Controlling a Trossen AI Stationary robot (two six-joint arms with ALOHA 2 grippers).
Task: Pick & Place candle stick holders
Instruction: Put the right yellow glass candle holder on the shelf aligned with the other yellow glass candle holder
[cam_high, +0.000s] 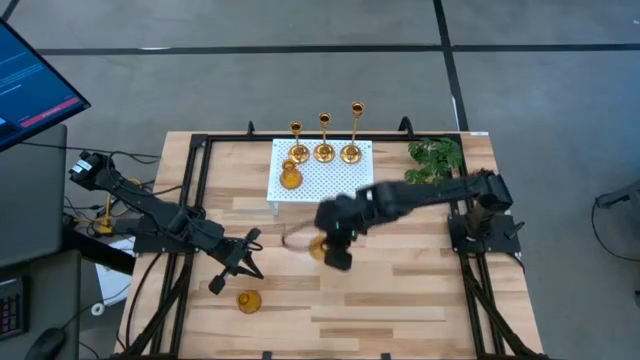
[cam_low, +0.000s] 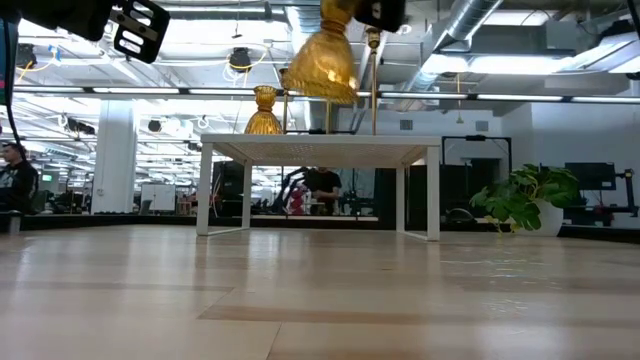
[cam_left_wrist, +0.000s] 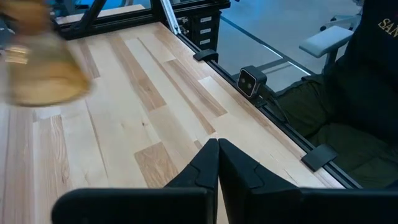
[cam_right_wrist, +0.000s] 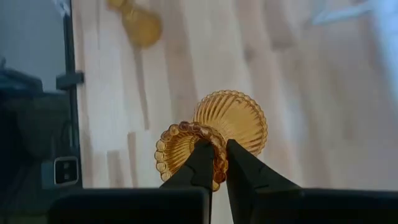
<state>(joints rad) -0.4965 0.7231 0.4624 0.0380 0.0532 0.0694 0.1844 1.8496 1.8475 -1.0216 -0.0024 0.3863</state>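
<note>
My right gripper (cam_high: 332, 250) is shut on a short cone-shaped gold candle stick holder (cam_high: 318, 247), held above the table's middle (cam_low: 322, 62). Three tall-stemmed gold holders (cam_high: 324, 148) and one short holder (cam_high: 290, 178) stand on their bases on a white perforated stand (cam_high: 335, 185) at the far centre. Another short holder (cam_high: 248, 300) rests on the table near the front left and shows in the right wrist view (cam_right_wrist: 140, 25). My left gripper (cam_high: 240, 258) is shut and empty, left of the held holder (cam_left_wrist: 217, 158). My right gripper pinches the short holder's beaded top rim (cam_right_wrist: 217, 146), one finger (cam_right_wrist: 200, 163) inside the cup and one outside. The fingers come from above, pointing down. The holder hangs below them, lifted clear of the table, its wide ribbed base (cam_right_wrist: 239, 121) downward and slightly tilted.
A green plant in a white pot stands at the far right beside the stand. Black frame rails (cam_high: 195, 190) run along the table's left and right sides. Bare wood lies in front of the stand (cam_low: 320, 290). A blurred gold shape (cam_left_wrist: 37, 68) shows in the left wrist view.
</note>
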